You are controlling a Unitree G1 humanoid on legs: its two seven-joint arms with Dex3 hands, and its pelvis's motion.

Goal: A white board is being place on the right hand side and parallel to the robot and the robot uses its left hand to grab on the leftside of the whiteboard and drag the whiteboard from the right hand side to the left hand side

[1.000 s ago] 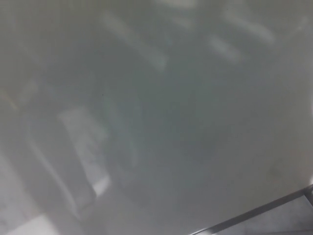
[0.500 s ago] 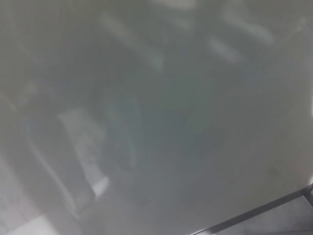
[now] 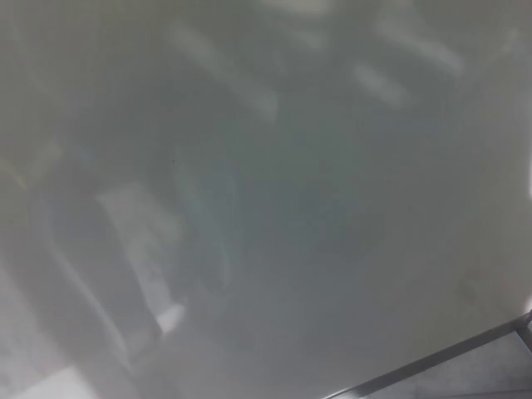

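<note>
The whiteboard (image 3: 274, 191) fills almost the whole head view, a glossy pale grey surface with dim, blurred reflections of the room on it. Its dark metal frame edge (image 3: 440, 357) runs diagonally across the bottom right corner, ending at a corner piece by the right border. Neither of my hands nor any part of my arms shows in this view.
Past the frame edge, in the bottom right corner, a small patch of grey floor (image 3: 490, 378) shows. A thin bright strip (image 3: 529, 179) lies along the right border.
The board's surface and reflections have drifted very slightly; the frame edge in the bottom right corner stays in nearly the same place.
</note>
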